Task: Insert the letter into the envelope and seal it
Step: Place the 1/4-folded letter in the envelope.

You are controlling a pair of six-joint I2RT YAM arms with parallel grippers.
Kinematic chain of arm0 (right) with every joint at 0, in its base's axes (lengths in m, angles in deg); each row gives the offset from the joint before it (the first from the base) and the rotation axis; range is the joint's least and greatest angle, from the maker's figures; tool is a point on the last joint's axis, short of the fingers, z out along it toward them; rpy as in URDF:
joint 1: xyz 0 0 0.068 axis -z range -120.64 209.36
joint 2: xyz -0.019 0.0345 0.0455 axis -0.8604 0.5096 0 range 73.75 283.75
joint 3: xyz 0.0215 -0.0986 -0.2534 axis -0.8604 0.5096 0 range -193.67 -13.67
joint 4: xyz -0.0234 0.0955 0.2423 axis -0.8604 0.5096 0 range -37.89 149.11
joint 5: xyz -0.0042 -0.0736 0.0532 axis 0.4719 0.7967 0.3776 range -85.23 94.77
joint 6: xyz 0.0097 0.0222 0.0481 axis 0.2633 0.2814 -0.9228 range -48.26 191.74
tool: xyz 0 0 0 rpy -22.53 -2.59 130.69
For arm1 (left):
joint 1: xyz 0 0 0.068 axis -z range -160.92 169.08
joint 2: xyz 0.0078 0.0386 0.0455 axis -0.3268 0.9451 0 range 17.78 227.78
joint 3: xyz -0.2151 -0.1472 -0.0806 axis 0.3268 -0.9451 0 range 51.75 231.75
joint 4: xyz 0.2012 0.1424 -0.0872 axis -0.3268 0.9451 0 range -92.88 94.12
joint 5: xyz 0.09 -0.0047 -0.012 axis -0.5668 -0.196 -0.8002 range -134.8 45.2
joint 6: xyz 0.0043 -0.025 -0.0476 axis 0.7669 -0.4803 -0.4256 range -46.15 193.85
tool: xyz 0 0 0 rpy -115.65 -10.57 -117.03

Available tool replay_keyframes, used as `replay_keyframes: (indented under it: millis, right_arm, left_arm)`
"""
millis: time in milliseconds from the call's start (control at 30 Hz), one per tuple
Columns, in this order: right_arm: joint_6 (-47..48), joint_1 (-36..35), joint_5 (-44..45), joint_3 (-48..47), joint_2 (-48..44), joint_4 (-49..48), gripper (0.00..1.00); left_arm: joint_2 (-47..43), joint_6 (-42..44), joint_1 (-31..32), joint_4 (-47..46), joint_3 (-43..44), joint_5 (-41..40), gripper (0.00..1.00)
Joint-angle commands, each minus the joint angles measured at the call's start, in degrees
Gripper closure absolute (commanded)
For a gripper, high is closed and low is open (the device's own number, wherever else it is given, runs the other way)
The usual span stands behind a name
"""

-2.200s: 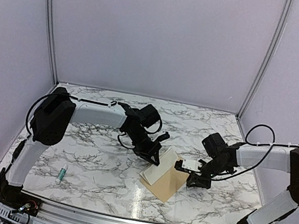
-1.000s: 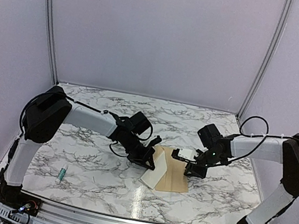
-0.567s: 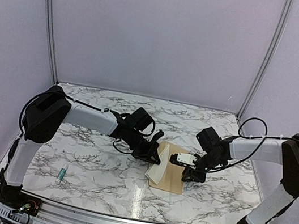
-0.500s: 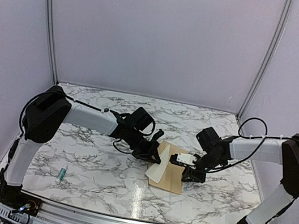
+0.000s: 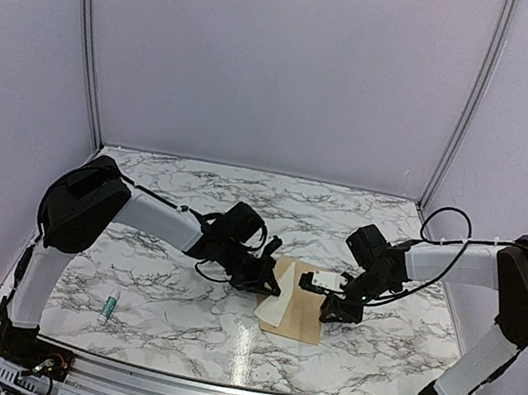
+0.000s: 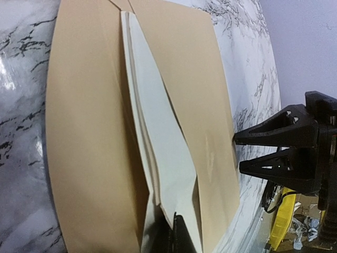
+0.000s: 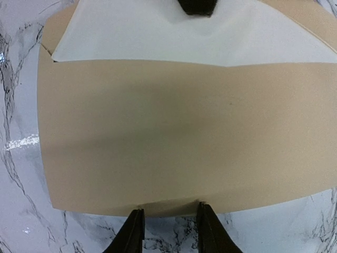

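From above, your left gripper [image 5: 266,277] is clamped on the letter [image 5: 273,309]. The letter lies partly inside the envelope [image 5: 306,311] at mid-table, and your right gripper [image 5: 327,303] waits at the envelope's opposite edge, probably as a stop against sliding. In the left wrist view, the cream sheet sits in the tan mouth, so pushing deeper looks unobstructed. In the right wrist view, your jaws stand apart, tips at the envelope's near edge, gripping nothing. Marble table [image 5: 177,295] flanks both sides.

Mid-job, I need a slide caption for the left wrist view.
Left tool pinches the cream letter, partway inside the brown envelope; right tool sits at the envelope's far edge, jaws apart.
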State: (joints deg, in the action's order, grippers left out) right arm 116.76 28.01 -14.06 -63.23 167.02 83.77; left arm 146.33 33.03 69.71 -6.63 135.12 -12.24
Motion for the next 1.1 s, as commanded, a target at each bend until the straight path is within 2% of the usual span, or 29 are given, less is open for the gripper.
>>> replay_keyframes:
  millis: [0,167,400,667,933,1067]
  right_arm:
    - [-1.11,-0.91,-2.34,0.61,2.80,3.20,0.69]
    - [-1.33,-0.84,-1.11,0.41,1.80,3.25,0.69]
    - [-1.51,-0.87,-0.53,-0.41,-1.24,4.27,0.66]
    - [-1.20,-0.97,0.12,1.21,-5.67,5.92,0.61]
    - [-1.30,-1.78,-0.11,2.63,-5.03,3.98,0.60]
    - [-1.53,-2.82,-0.20,2.71,-4.29,3.37,0.60]
  left_arm:
    - [-2.10,-2.57,1.42,-6.19,-2.86,0.34,1.00]
    - [-5.11,-2.66,1.61,-7.46,-5.62,-0.89,1.00]
    - [-7.00,-2.95,1.56,-6.39,-7.36,0.76,0.91]
    - [-8.64,-0.30,1.27,-0.19,-9.65,-0.34,0.80]
    - [-6.88,-0.71,1.05,1.57,-7.84,2.13,0.80]
    - [-5.20,-1.50,0.92,3.55,-5.71,3.46,0.86]
